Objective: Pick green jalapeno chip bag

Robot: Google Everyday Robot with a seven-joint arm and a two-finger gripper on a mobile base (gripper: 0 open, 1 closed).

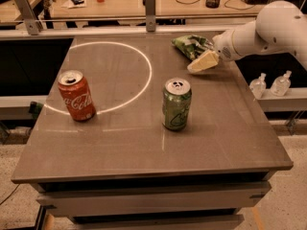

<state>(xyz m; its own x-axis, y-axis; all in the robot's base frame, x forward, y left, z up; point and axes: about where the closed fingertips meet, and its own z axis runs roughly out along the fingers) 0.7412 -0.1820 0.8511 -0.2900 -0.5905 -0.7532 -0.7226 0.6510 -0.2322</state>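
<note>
Chip bag [189,44] lying at far right of table [144,147]. Gripper [204,61] low at bag's near edge, seemingly touching; opening impossible to tell. Green can [176,104] mid-table, red can [76,96] left, both upright.

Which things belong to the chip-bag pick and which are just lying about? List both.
Job: green jalapeno chip bag, far right of the table; end effector, at the bag's near edge.
Lying about: red soda can, green soda can.
</note>
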